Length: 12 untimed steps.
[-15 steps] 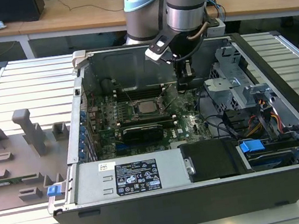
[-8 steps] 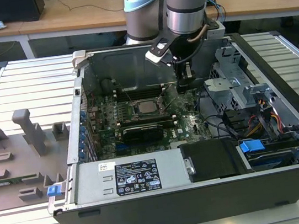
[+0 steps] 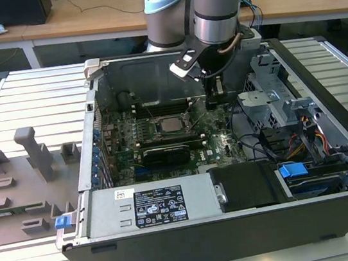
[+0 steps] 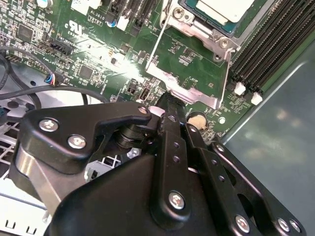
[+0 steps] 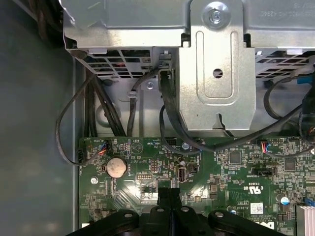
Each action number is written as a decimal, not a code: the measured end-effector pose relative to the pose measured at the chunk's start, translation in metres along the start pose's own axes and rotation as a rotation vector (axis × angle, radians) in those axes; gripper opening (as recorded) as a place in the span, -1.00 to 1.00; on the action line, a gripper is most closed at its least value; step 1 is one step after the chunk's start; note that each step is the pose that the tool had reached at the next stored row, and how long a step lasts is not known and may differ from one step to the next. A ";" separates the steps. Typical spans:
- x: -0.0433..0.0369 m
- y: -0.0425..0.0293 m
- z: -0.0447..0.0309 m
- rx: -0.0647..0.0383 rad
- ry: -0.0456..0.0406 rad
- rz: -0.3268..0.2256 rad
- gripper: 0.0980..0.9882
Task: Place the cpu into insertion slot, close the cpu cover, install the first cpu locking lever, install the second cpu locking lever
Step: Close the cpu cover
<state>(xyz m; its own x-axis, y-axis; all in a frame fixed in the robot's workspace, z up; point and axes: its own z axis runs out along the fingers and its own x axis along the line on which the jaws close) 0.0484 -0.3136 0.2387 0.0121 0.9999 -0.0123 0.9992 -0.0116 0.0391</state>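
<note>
On the exterior view's left I see the grey fixture tray (image 3: 13,185), well apart from the work. Moving right, the open computer case (image 3: 209,245) holds the green motherboard (image 3: 224,141). The cpu (image 3: 172,125) lies flat in the insertion slot (image 3: 160,127). The gripper (image 3: 215,98) hangs near it, at about 2 o'clock. In the second wrist view the cpu cover (image 4: 197,95) is tilted up off the socket, its free edge touching the gripper's tip. In the first wrist view the fingers (image 5: 164,194) are pressed together; whether they pinch that edge I cannot tell. A coin cell (image 5: 116,167) sits near them.
</note>
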 end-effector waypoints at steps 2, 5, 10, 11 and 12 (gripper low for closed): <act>0.0000 -0.0001 0.0021 0.000 0.0000 0.000 -0.98; 0.0001 -0.0002 0.0066 0.000 0.0001 0.000 -0.98; 0.0002 -0.0003 0.0109 0.000 0.0001 0.000 -0.98; 0.0001 -0.0004 0.0115 0.000 0.0001 0.000 -0.98; 0.0002 -0.0004 0.0126 0.000 0.0001 0.000 -0.98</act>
<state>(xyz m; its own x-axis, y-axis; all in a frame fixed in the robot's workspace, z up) 0.0485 -0.3136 0.2261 0.0121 0.9999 -0.0122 0.9992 -0.0116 0.0391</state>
